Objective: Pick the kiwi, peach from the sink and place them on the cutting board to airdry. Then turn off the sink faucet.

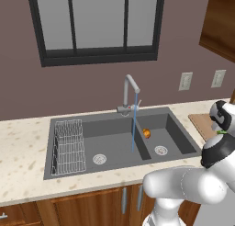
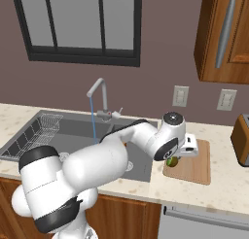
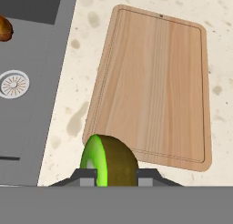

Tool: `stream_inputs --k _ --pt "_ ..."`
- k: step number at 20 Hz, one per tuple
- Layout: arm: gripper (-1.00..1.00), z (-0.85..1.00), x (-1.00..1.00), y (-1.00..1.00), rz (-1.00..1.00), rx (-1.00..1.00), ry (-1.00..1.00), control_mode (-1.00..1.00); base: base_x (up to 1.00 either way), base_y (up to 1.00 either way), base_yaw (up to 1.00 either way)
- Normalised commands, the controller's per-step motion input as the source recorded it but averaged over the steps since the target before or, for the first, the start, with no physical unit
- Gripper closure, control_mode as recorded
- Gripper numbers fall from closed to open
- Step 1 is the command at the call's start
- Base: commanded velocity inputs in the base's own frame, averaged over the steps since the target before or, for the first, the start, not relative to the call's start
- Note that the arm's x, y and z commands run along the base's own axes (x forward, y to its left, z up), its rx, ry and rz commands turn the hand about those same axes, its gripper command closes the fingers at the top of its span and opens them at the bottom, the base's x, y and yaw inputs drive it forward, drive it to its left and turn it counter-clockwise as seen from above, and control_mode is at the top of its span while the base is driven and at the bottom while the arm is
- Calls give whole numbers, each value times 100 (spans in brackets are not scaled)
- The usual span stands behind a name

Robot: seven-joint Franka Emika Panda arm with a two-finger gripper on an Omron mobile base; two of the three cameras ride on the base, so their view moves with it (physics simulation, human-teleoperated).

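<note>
The kiwi [image 3: 108, 161] is held tight between the two fingers of the hand [image 3: 109, 175]. It is kept up in the air over the near edge of the cutting board [image 3: 154, 82], which lies flat on the speckled worktop [image 3: 63, 123] just beside the sink [image 1: 110, 142]. The peach [image 1: 146, 133] is seen inside the sink, in the right basin, near the wall between the two basins. A thin blue stream of water [image 1: 134, 124] is poured down from the sink faucet [image 1: 130, 94] into the sink.
</note>
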Motion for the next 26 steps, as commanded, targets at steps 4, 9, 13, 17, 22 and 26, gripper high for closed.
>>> stream_inputs --k 4,9,13,17,22,26 --pt "100 -13 8 -6 0 0 0 -100 0 0 0" --pt "100 -12 3 -4 0 0 0 -100 0 0 0" --pt "100 -9 1 -3 0 0 0 -100 0 0 0" --pt "100 -7 0 0 0 0 0 -100 0 0 0" --pt "100 -6 1 0 0 0 0 -100 0 0 0" --pt "100 -8 3 0 0 0 0 -100 0 0 0"
